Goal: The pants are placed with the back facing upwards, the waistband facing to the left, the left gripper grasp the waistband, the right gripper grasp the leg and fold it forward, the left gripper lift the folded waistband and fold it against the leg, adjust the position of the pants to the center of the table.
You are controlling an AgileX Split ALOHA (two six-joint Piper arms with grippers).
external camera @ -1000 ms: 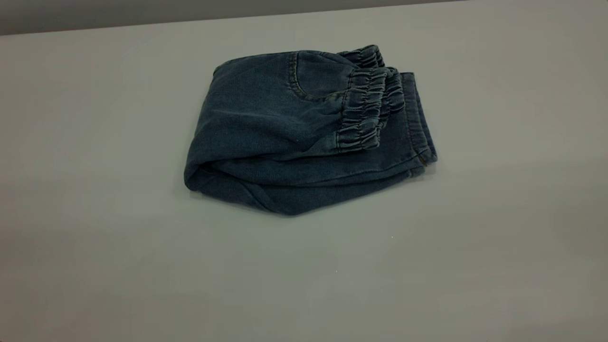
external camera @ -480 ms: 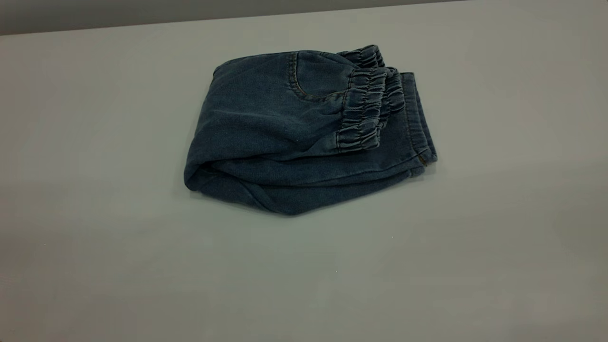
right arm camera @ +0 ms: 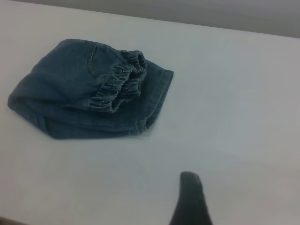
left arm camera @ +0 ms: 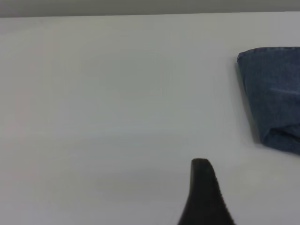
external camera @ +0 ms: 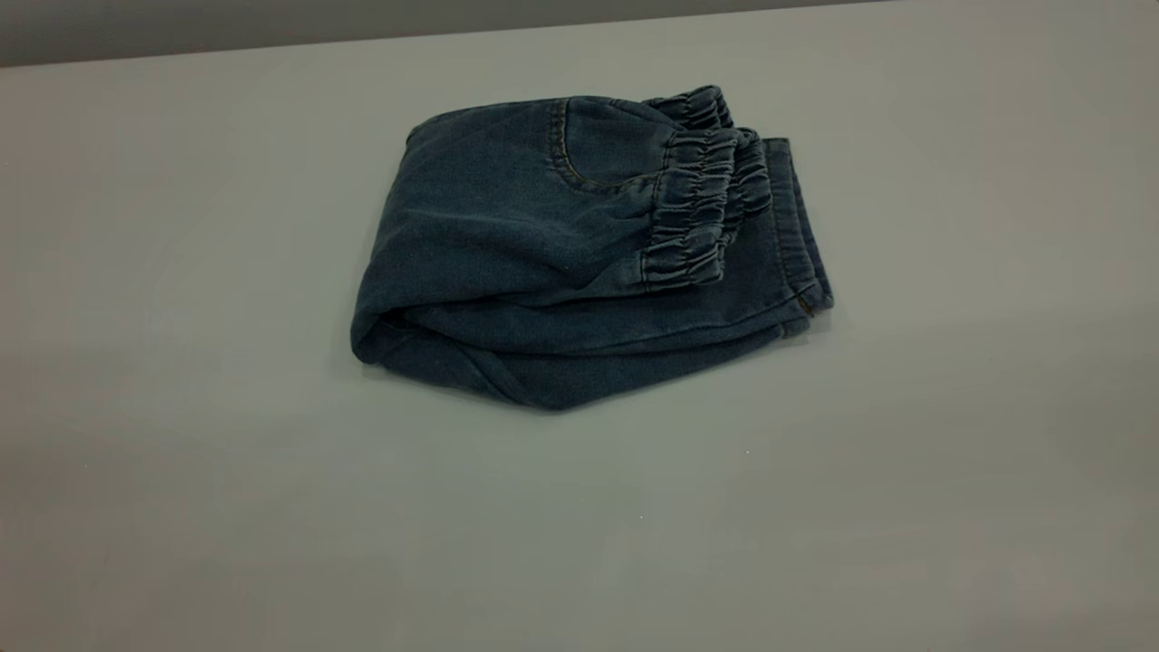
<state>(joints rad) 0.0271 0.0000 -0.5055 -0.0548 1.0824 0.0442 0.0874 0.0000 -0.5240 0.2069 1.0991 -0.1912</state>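
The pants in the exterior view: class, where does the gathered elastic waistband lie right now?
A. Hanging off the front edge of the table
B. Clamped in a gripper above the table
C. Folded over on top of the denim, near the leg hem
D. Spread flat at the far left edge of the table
C: the waistband of the pants rests on the denim layers beside the leg hem, with no gripper touching.

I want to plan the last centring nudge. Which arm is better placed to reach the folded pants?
Probably the right. Its wrist view shows the whole folded pants ahead of its fingertip; the left wrist view catches only one edge, off beside its fingertip.
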